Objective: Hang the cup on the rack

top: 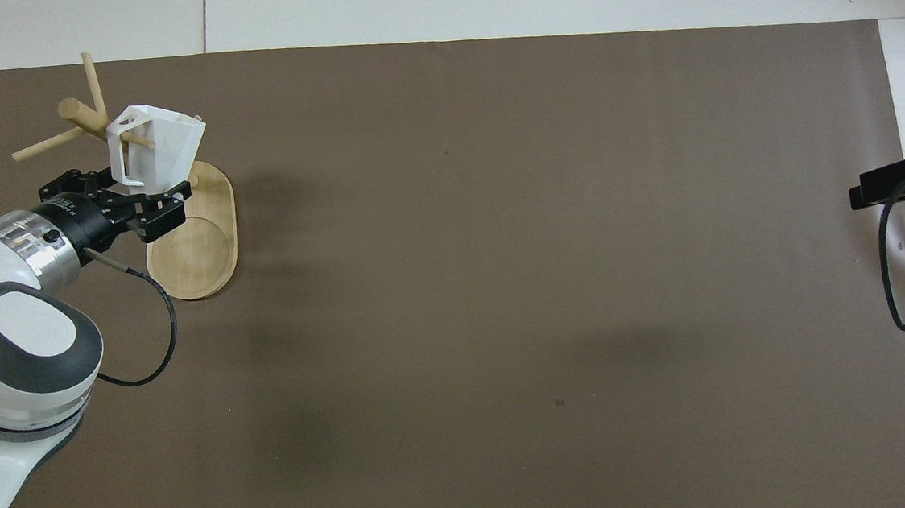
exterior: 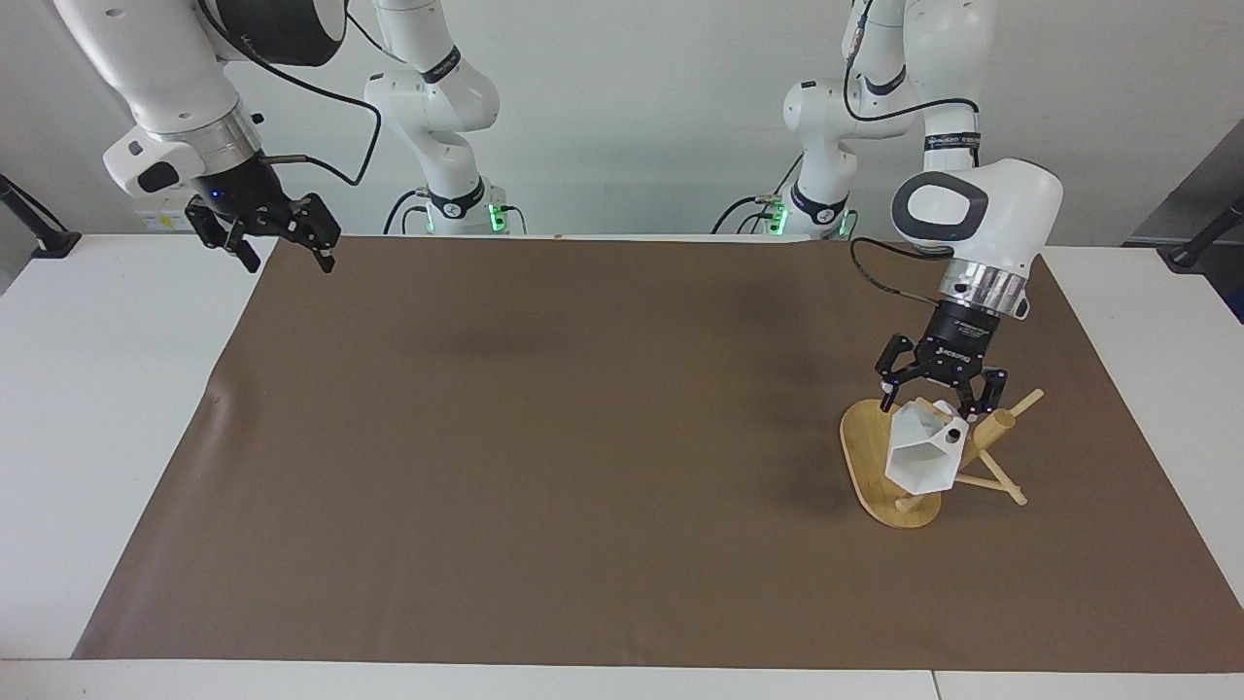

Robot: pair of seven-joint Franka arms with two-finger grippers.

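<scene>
We see the cup [exterior: 923,457] hanging on the rack [exterior: 982,442], a thin peg running through the hole in its handle and its open mouth tilted down toward the rack's oval base. The rack stands on the brown mat [exterior: 583,437] toward the left arm's end of the counter [exterior: 87,389]. The left claw [exterior: 938,401] sits just above the cup's handle end with its fingers spread wide, straddling the top of the cup but gripping nothing; we make out a small gap between the fingertips and the white body. In the overhead view the cup [top: 155,144] lies just past the left claw [top: 141,199], over the base of the rack [top: 202,249]. The right claw [exterior: 282,243] waits over the counter's edge at the right arm's end, its fingers also spread and empty. On the left arm's grey-banded forearm we can see lettering, but we cannot read it.
</scene>
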